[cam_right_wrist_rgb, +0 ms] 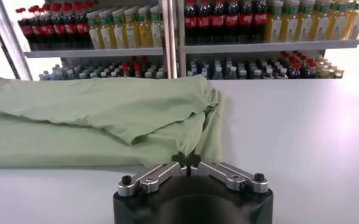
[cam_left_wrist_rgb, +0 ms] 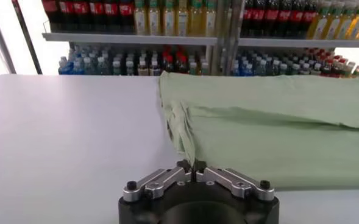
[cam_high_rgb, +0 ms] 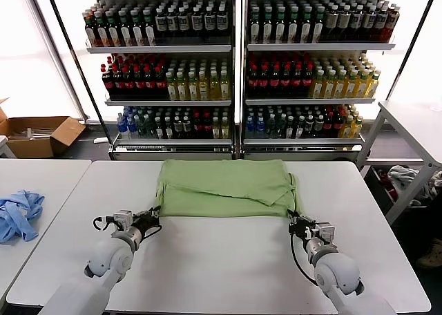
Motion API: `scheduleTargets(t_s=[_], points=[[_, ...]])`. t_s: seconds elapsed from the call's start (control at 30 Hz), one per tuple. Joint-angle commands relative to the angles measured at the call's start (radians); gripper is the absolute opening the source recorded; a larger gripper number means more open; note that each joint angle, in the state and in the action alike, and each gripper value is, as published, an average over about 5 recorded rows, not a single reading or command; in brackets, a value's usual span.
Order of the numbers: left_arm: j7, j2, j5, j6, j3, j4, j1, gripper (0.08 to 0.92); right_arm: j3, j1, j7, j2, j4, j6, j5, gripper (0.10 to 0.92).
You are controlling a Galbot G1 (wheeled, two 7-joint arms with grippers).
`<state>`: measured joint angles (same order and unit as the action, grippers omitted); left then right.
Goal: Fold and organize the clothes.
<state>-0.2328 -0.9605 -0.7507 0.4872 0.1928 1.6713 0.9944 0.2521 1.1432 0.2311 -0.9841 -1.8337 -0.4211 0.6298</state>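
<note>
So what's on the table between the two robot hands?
Just the near edge of the light green T-shirt, stretched between the left gripper and the right gripper, each pinching a corner. The head view shows bare white table in front of it.

The right gripper [cam_right_wrist_rgb: 189,161] pinches the near edge of the light green T-shirt [cam_right_wrist_rgb: 100,115], fingertips closed on the cloth. The shirt lies folded on the white table [cam_right_wrist_rgb: 301,140], bottle shelves [cam_right_wrist_rgb: 228,45] behind.

Shop-like lab: drink-bottle shelves [cam_high_rgb: 231,66], white tables [cam_high_rgb: 228,260], cardboard box [cam_high_rgb: 38,135].
</note>
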Motion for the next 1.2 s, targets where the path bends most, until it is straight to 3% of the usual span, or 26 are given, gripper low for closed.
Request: scheduleTargets(t_s=[0.03,0.4,0.87,1.2], points=[[-0.047,0.090,-0.001,0.018,0.030,0.189,0.115,0.090,0.032,0.146,0.015,0.113,-0.212,-0.045,0.031,0.109],[-0.256,0.228,0.009,0.032,0.126,0.493,0.494,0.090,0.142,0.571,0.049,0.167,-0.488,-0.031,-0.033,0.109],[-0.511,0.203,0.162,-0.033,0.159,0.671,0.860,0.090,0.195,0.823,0.057,0.176,-0.561,0.011,-0.137,0.109],[-0.568,0.166,0.261,-0.089,0.128,0.680,0.968,0.090,0.205,0.847,0.059,0.199,-0.536,0.031,-0.156,0.109]])
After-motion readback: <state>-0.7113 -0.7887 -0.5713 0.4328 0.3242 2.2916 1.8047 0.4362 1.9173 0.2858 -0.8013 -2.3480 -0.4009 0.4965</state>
